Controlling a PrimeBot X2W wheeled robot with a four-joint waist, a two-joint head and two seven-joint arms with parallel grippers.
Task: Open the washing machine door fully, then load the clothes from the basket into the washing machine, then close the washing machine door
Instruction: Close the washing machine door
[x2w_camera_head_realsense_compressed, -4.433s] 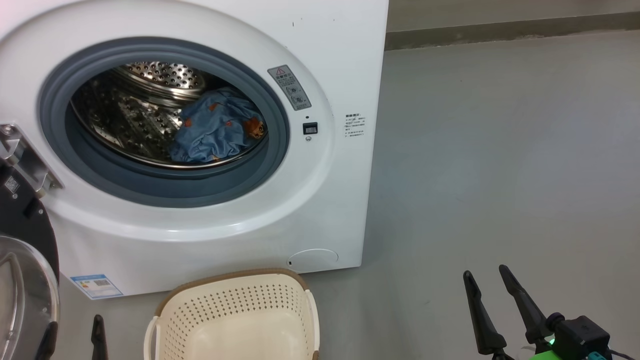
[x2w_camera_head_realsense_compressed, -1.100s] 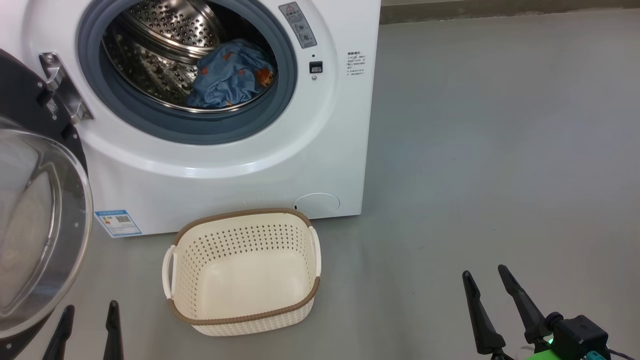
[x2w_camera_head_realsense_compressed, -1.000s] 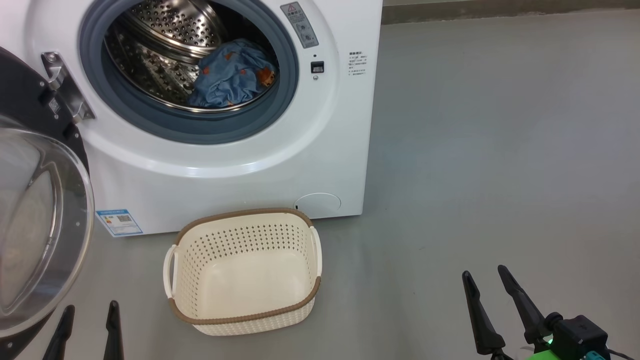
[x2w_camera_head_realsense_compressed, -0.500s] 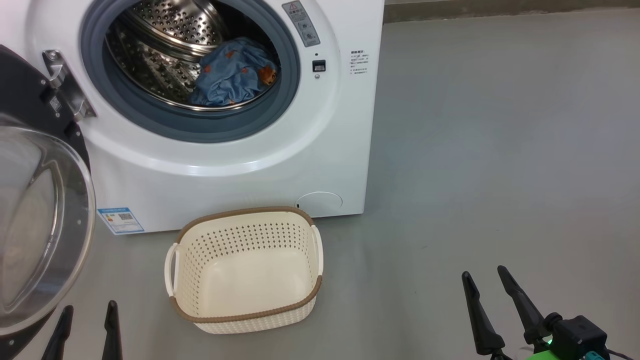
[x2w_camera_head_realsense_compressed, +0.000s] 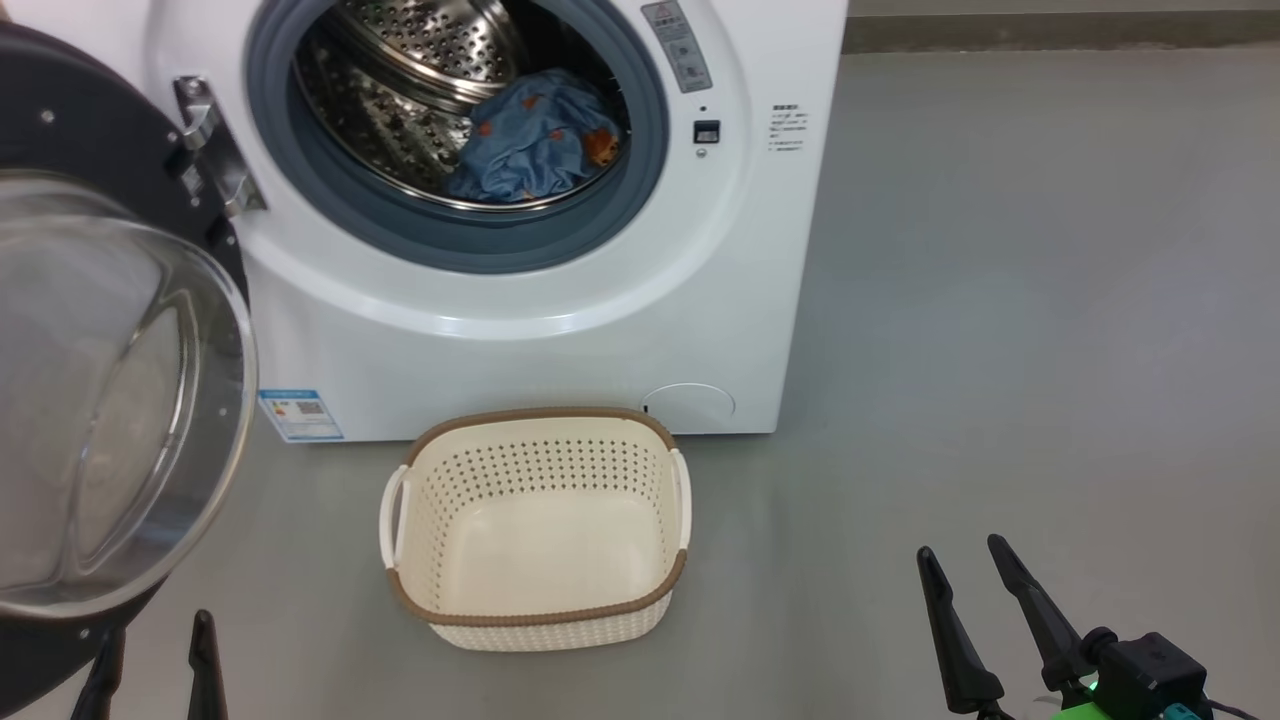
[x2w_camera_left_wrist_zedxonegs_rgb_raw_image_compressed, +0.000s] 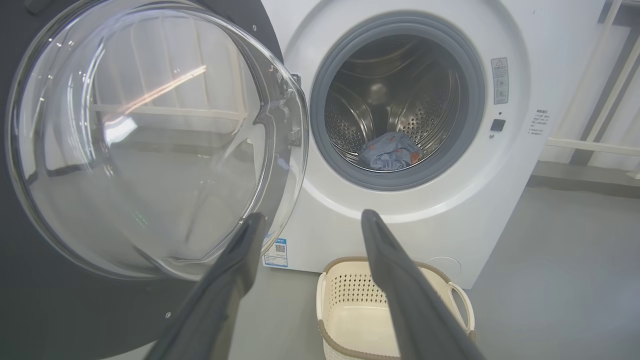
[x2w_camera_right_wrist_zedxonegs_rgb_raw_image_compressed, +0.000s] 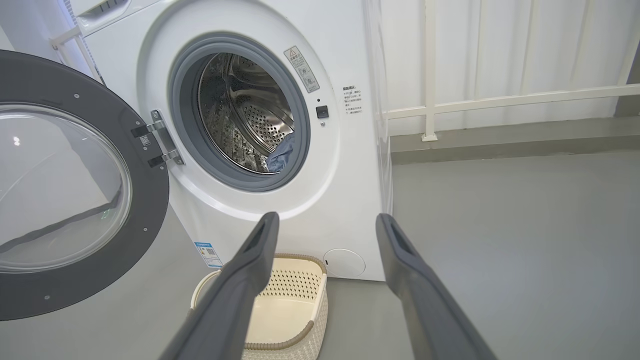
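Far left, the door (x2w_camera_head_realsense_compressed: 110, 400) swung open; below it, the left end effector (x2w_camera_head_realsense_compressed: 152, 660) spread wide. Upper centre — clothes (x2w_camera_head_realsense_compressed: 535, 140) lie in the washer (x2w_camera_head_realsense_compressed: 520, 330), basket (x2w_camera_head_realsense_compressed: 540, 612) on the floor (x2w_camera_head_realsense_compressed: 1000, 300) beneath. Lower right — right end effector (x2w_camera_head_realsense_compressed: 960, 548), wide.

You're in a bare laundry corner: washer (x2w_camera_head_realsense_compressed: 560, 340) at your 11 o'clock on grey floor (x2w_camera_head_realsense_compressed: 1000, 300), basket (x2w_camera_head_realsense_compressed: 540, 610) at 12, white railing (x2w_camera_right_wrist_zedxonegs_rgb_raw_image_compressed: 500, 103) at 1.

We counted one washing machine (x2w_camera_head_realsense_compressed: 560, 350), its one door (x2w_camera_head_realsense_compressed: 100, 130), one basket (x2w_camera_head_realsense_compressed: 540, 612) before it, one clothes heap (x2w_camera_head_realsense_compressed: 530, 150) inside, one left gripper (x2w_camera_left_wrist_zedxonegs_rgb_raw_image_compressed: 314, 215), one right gripper (x2w_camera_head_realsense_compressed: 958, 545).
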